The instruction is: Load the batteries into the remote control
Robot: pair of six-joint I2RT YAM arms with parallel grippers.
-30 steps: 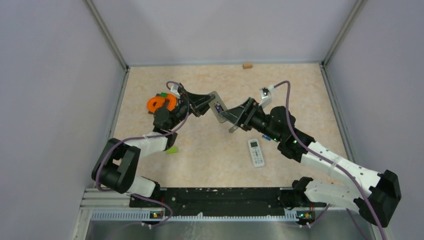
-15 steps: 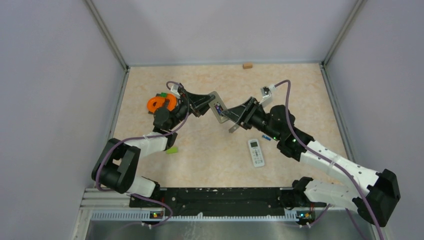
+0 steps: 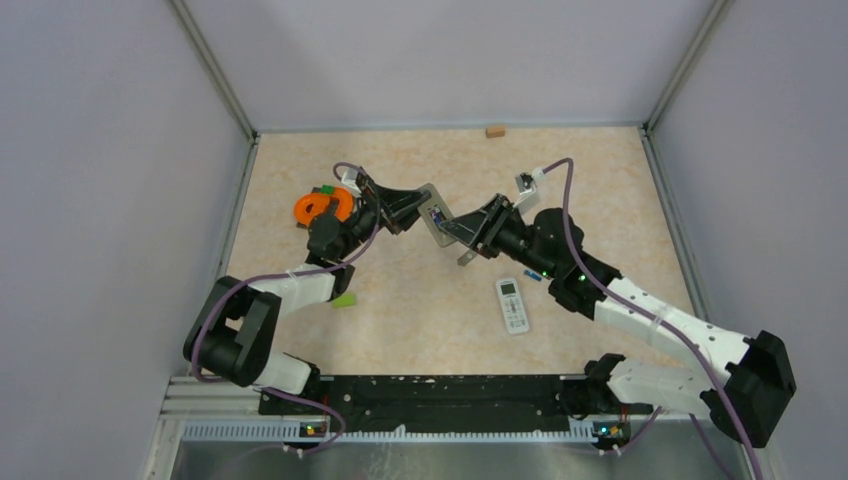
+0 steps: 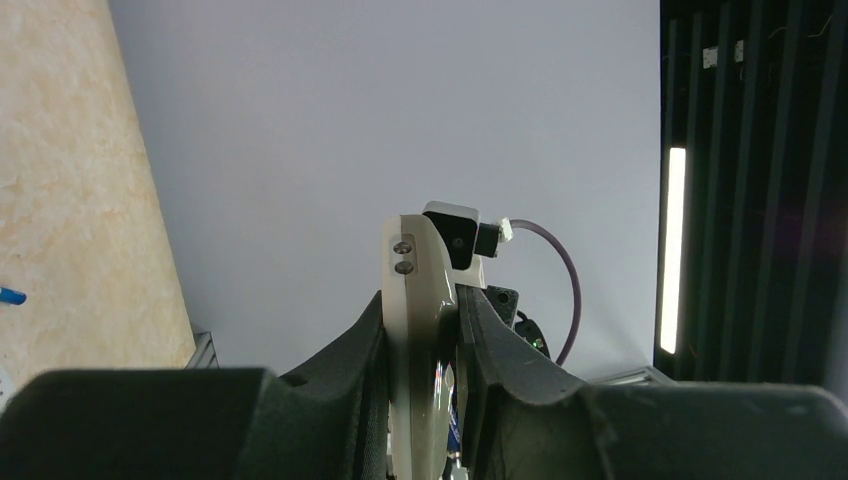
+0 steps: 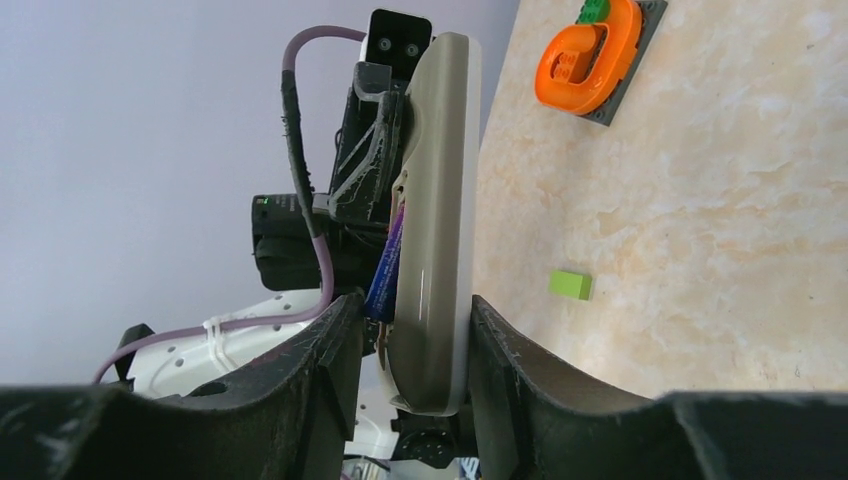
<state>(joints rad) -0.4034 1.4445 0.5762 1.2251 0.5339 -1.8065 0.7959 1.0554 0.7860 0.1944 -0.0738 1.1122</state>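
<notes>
Above the table's middle my two grippers have a grey remote control [image 3: 437,222] between them. My left gripper [image 3: 410,212] is shut on one end of it [image 4: 410,270], one finger on each face [image 4: 425,300]. My right gripper [image 3: 465,232] is closing on the other end [image 5: 440,180]. In the right wrist view [image 5: 415,305] one finger lies against the remote's smooth back. The other finger touches a blue-purple battery [image 5: 385,270] that leans half out of the open compartment. A second blue battery [image 3: 533,276] lies on the table by the right arm.
A small white remote with a display [image 3: 512,305] lies on the table in front of the right arm. An orange ring piece on a grey base [image 3: 322,207] sits behind the left arm. A green block [image 3: 344,300] lies near-left and a tan block [image 3: 494,131] by the back wall.
My right gripper's fingers have drawn together around the remote's end and the battery. The right forearm has shifted slightly left. The left gripper and the remote have stayed put.
</notes>
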